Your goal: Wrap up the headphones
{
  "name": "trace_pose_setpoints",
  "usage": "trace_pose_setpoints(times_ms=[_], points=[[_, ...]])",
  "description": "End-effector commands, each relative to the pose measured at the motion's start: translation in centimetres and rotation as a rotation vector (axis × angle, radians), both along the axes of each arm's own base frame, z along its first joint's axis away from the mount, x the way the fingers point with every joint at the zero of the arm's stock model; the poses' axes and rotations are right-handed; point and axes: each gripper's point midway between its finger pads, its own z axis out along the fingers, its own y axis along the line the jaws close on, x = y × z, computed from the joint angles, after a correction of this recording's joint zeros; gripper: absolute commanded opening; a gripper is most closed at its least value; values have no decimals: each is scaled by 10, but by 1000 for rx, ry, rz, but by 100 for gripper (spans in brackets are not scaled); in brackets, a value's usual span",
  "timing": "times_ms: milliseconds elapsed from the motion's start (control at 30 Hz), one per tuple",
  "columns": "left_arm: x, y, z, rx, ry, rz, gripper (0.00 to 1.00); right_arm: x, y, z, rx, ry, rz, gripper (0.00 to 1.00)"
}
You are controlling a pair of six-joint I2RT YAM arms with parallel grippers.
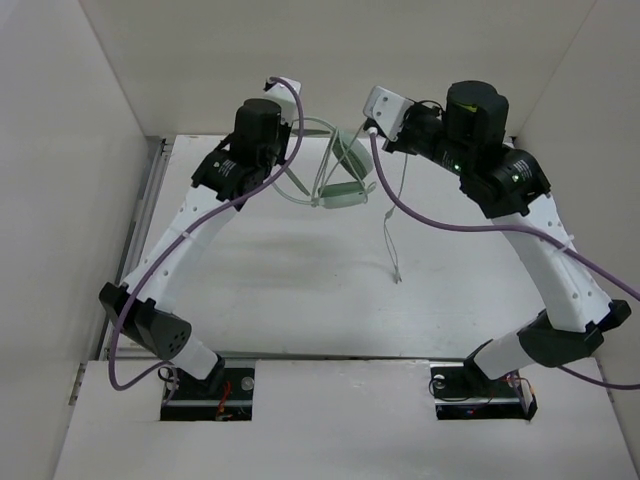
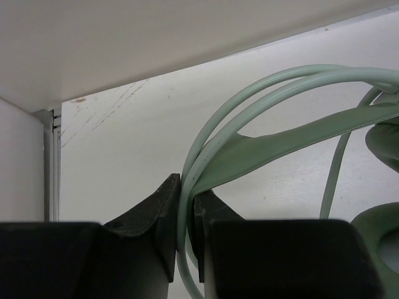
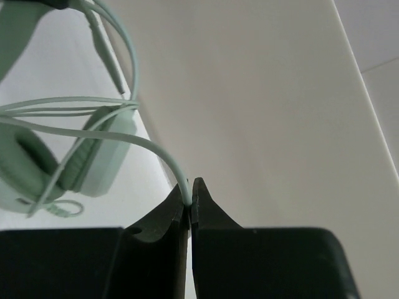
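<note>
Though earcups [image 3: 93, 156] partly cut off, left jaws clamp headband [image 2: 280, 146], right jaws pinch cord [image 3: 149, 147].

readable text: none | labels, brands, numbers, signs: none legible | views: top, left wrist, right wrist

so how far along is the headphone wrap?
Partway. Done: a few cord turns seem to cross the earcup. In hand: left fingers clamp the headband, right fingers pinch the cord. Left: a long tail hangs to the table, unwound.
</note>
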Motion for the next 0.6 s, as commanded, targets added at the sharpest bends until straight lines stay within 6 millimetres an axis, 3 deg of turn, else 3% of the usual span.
trace_pose_setpoints(times_ms=[0, 233, 567], points=[[-19, -9, 63, -78, -178, -63, 0, 14, -20, 31, 22, -152, -103, 0], [-50, -33, 90, -116, -221, -211, 0, 54, -27, 5, 37, -136, -169, 0], [-112, -61, 152, -252, -298, -463, 0, 96, -46, -15, 340, 82, -173, 0]])
